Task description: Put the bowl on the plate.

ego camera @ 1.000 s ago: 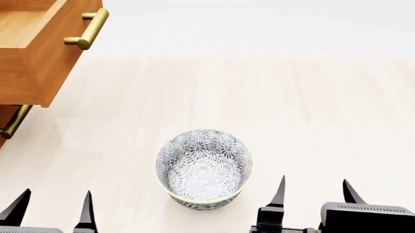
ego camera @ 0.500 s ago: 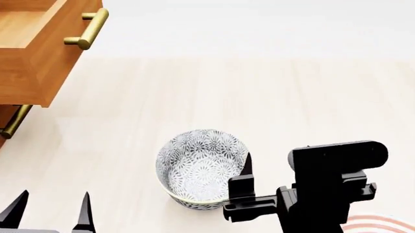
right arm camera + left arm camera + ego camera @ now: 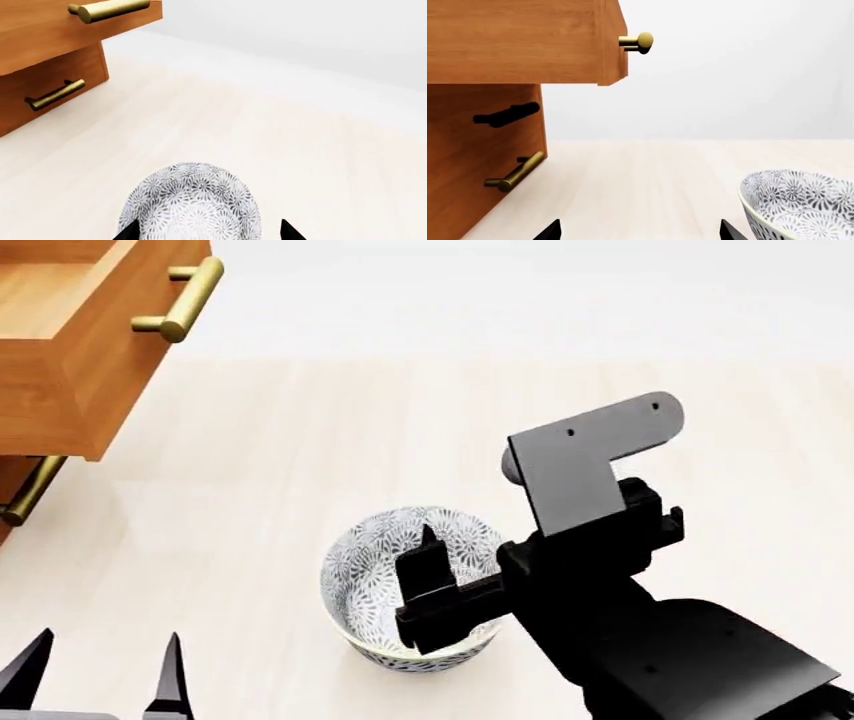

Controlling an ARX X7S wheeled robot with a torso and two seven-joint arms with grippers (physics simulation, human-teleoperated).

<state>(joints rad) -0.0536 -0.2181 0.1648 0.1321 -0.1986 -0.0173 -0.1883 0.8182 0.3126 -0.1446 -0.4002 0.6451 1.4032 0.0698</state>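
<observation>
Found the left gripper (image 3: 100, 672) nearest of all, low at the near left edge of the head view, only its two black fingertips showing. Spread wide and holding nothing, tips pointed away over the pale wooden tabletop (image 3: 667, 410).

Just beyond and to the right, saw the bowl (image 3: 363, 585) upright on that tabletop, white with dense grey flowers inside and out, near the front edge and a little left of centre. Appeared from the left wrist camera as a large part of its inside and outer wall off to one side, well clear of the left tips.

Found the right gripper (image 3: 208, 232) above the bowl, reached in from the near right on a bulky black arm (image 3: 654, 640) that hid the bowl's right side. Made out one of its fingers (image 3: 427, 562) over the bowl's inside in the head view; the other was hidden behind the arm. From the right wrist camera, saw both tips set wide apart, one at the bowl's edge and one just outside the opposite rim, the bowl's mouth between them. Open, then, and gripping nothing; could not tell whether either tip touched the rim.

Farther back on the left, saw a wooden cabinet with its upper drawer (image 3: 67, 360) pulled out, brass bar handle (image 3: 180, 300) on the front. Below it, a second brass handle (image 3: 27, 492) on a closed drawer front. Beyond, only plain white wall.
</observation>
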